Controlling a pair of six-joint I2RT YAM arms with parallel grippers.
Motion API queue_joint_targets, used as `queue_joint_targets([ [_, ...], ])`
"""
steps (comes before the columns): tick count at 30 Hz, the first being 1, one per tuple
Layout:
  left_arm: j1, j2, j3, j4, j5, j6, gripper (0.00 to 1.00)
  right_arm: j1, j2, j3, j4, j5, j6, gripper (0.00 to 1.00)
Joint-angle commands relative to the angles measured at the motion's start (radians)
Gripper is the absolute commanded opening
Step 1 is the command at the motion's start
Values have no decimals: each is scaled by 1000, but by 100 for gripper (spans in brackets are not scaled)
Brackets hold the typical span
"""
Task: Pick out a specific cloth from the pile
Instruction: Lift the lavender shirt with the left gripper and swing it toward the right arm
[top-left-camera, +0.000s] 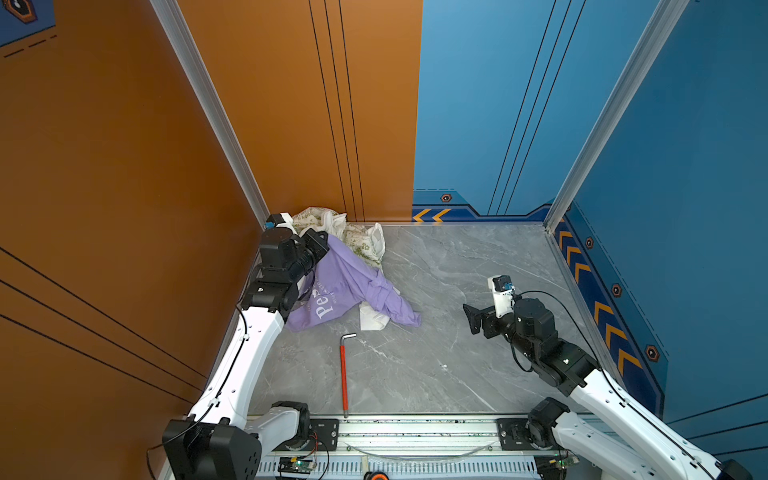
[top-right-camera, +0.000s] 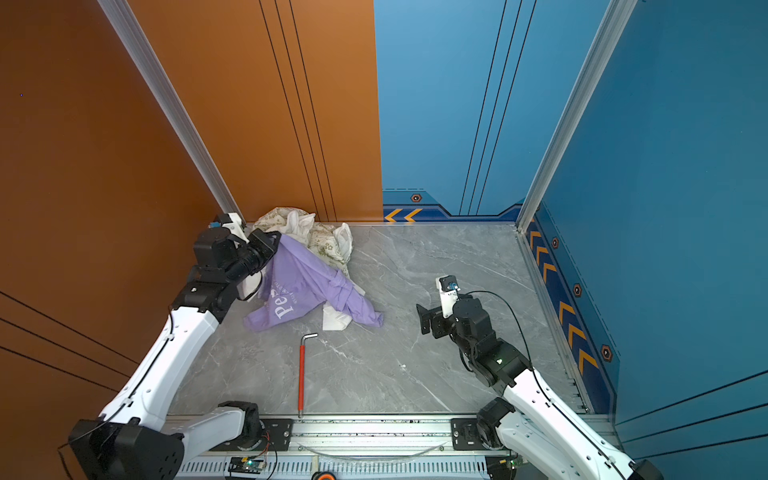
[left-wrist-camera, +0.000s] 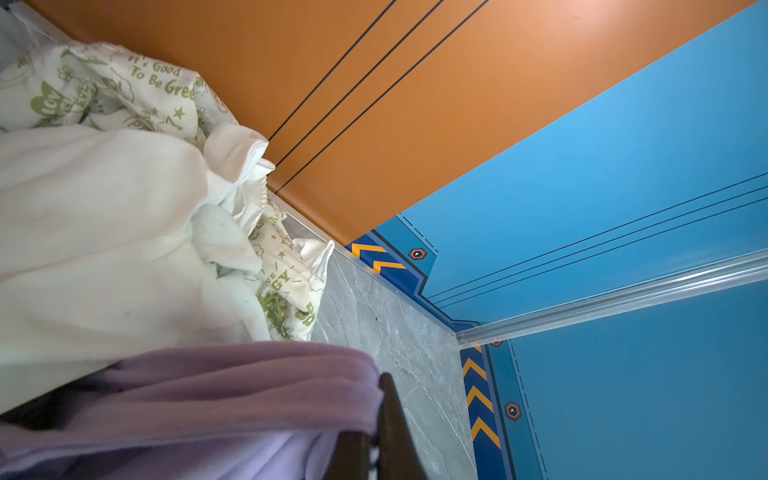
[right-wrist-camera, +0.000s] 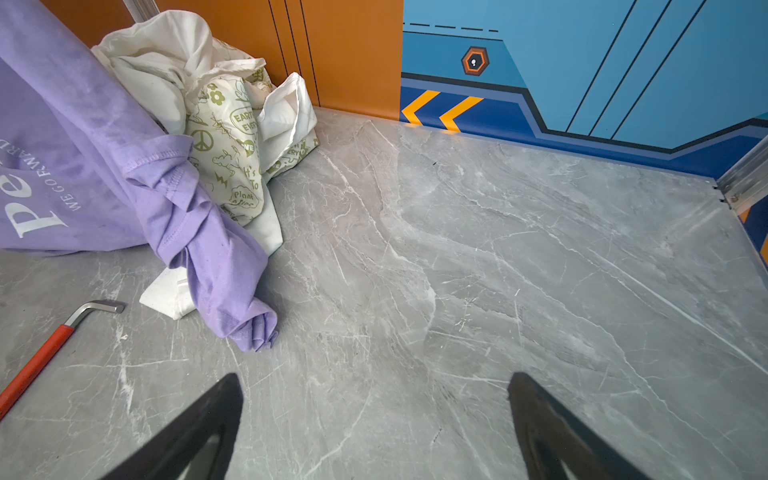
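The cloth (top-left-camera: 345, 286) (top-right-camera: 307, 286) is lavender with white lettering. My left gripper (top-left-camera: 326, 243) (top-right-camera: 276, 241) is shut on its upper edge, and it hangs from there down to the grey table at the back left. In the left wrist view, folds of the cloth (left-wrist-camera: 208, 395) are bunched between the closed fingers of the left gripper (left-wrist-camera: 374, 415). The pile (top-left-camera: 353, 232) (top-right-camera: 320, 237) (left-wrist-camera: 104, 208) (right-wrist-camera: 232, 137) of white and green-printed cream garments sits behind it in the corner. My right gripper (top-left-camera: 473, 319) (top-right-camera: 424, 320) (right-wrist-camera: 374, 378) hovers open over bare table, to the right of the cloth (right-wrist-camera: 62, 145).
A red-handled hex key (top-left-camera: 344, 374) (top-right-camera: 301, 374) (right-wrist-camera: 41, 357) lies on the marble table (top-left-camera: 457, 353) in front of the cloth. A white garment (top-left-camera: 374, 320) (right-wrist-camera: 166, 295) pokes out under the lavender sleeve. Orange and blue walls close in the left, back and right sides.
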Motion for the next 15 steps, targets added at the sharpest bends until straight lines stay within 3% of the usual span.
queue_joint_targets([
  [1, -9, -26, 77, 29, -6, 37, 0, -6, -10, -11, 22, -14, 10, 100],
  [15, -144, 49, 323, 33, 21, 161, 0, -7, -14, -11, 37, -19, 24, 100],
])
